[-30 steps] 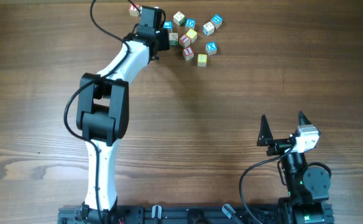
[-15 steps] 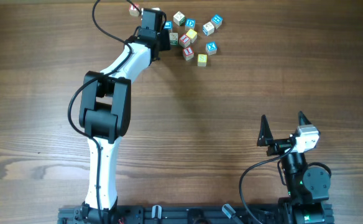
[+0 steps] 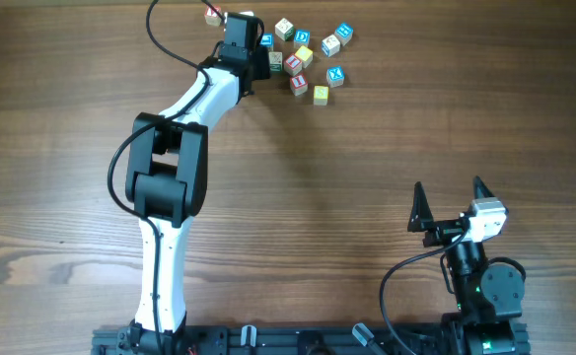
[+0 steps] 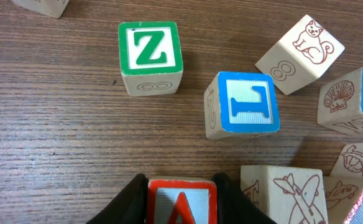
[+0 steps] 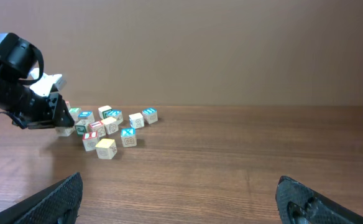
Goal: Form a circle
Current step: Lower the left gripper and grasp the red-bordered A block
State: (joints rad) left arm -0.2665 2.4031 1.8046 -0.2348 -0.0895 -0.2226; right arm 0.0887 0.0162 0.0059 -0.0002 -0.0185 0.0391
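Observation:
No circle shows; the small wooden letter cubes (image 3: 308, 57) lie in a loose scatter at the table's far edge. My left gripper (image 3: 252, 61) reaches into the left side of that scatter. In the left wrist view the left gripper (image 4: 180, 182) is shut on a red A cube (image 4: 181, 204), with one black finger pressed against each side. Ahead of it stand a green Z cube (image 4: 150, 56) and a blue-lettered cube (image 4: 242, 104). A plain cube with an aeroplane drawing (image 4: 284, 193) sits just to its right. My right gripper (image 3: 450, 192) stands open and empty near the front right.
One stray cube (image 3: 212, 15) lies alone to the left of the left wrist. A cube with a cat drawing (image 4: 299, 53) and several others crowd the right side of the left wrist view. From the right wrist the scatter (image 5: 107, 127) is far off to the left.
The left arm shifted slightly toward the cubes, then held still. Its fingers have closed in on the red A cube. The right arm has not moved.

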